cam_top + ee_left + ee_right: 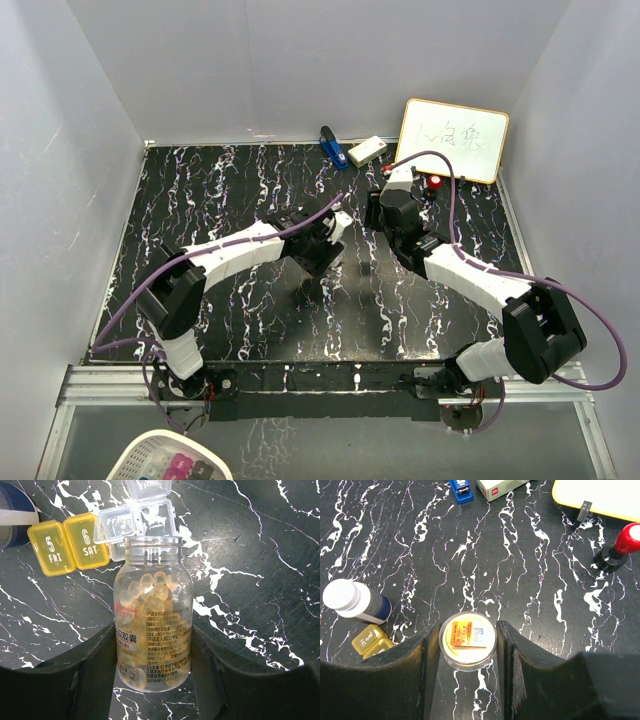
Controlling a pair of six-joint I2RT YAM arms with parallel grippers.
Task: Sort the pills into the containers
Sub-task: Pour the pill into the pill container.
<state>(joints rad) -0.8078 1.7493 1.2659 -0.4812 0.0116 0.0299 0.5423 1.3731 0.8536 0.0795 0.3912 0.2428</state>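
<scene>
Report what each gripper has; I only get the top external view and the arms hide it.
Observer: The left gripper clamps the clear bottle, cap off, capsules inside.
Operator: Give me where its mouth points.
Observer: At the pill box; a clear lid beside the SAT section stands open.
Operator: Now the right one.
Observer: The right gripper grips a round clear-rimmed piece with an orange label; cap or not, I cannot tell.
</scene>
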